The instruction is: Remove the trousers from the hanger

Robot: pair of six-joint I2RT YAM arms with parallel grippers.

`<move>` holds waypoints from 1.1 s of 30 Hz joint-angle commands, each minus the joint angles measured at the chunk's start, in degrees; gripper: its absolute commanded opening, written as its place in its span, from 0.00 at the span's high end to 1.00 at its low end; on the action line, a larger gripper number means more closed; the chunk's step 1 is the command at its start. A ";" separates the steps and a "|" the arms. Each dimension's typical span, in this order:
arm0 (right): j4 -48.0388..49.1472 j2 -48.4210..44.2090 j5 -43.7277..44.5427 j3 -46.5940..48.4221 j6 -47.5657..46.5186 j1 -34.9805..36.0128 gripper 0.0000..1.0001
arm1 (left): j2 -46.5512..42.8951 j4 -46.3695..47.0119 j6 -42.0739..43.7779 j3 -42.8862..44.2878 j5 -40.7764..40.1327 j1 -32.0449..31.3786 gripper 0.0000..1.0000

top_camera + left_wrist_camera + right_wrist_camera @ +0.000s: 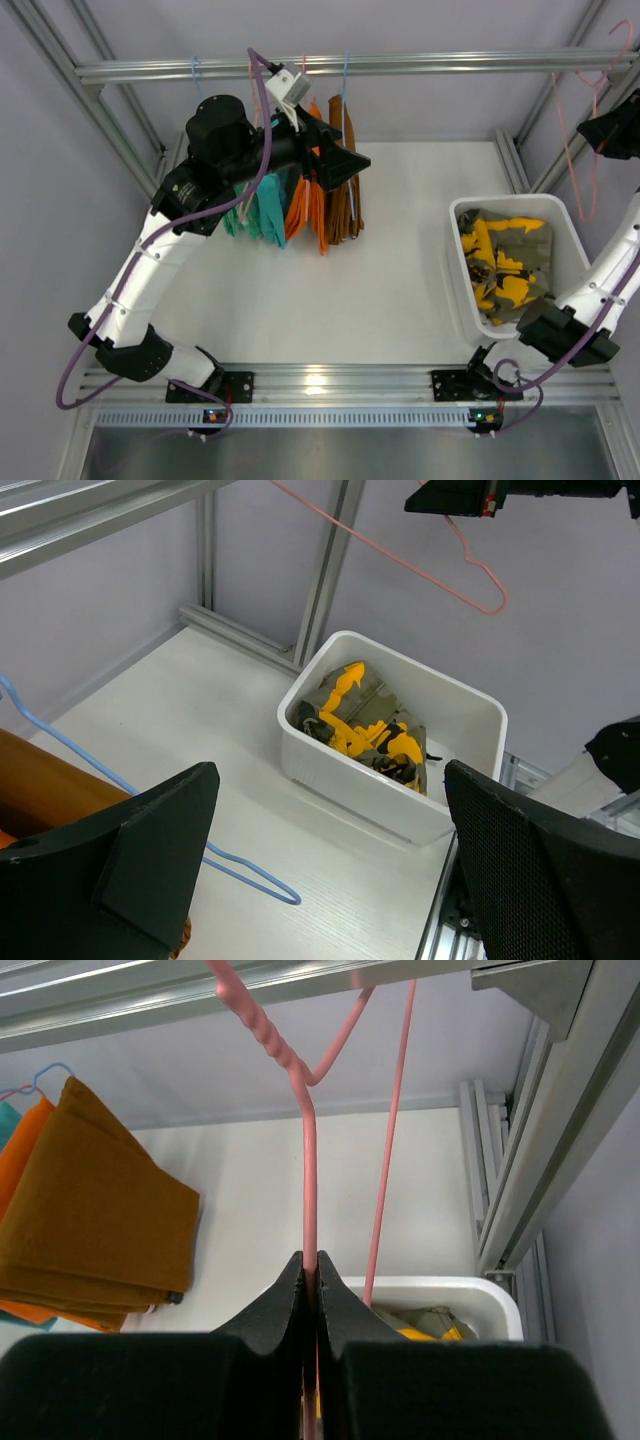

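Teal (265, 212), orange (305, 212) and brown trousers (345, 205) hang folded on hangers from the top rail (450, 64). The yellow-and-dark trousers (503, 262) lie in the white bin (455, 270). My left gripper (338, 152) is open and empty, raised right in front of the hanging trousers. Its wrist view shows the brown cloth (45, 790) and a blue hanger (150, 802) beside its left finger (130, 865). My right gripper (311, 1265) is shut on a bare pink hanger (310, 1180), held up at the right above the bin (583, 150). Green trousers are partly hidden.
The metal frame posts (515, 160) stand at the back corners and the rail crosses the back. The bin sits at the right of the white table (400, 260). The left arm's purple cable (262, 120) loops near the hanging clothes.
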 commanded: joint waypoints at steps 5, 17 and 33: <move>-3.55 9.66 -2.52 9.86 -0.55 -1.01 1.00 | -1.24 2.74 -1.27 0.78 0.82 0.50 0.01; -2.23 16.17 1.88 11.88 -2.21 -1.45 1.00 | -1.24 2.56 -1.97 0.43 0.56 1.30 0.01; 0.05 9.50 3.11 7.76 -4.77 -1.62 0.26 | -3.17 3.35 -3.46 -1.59 -0.14 1.56 0.01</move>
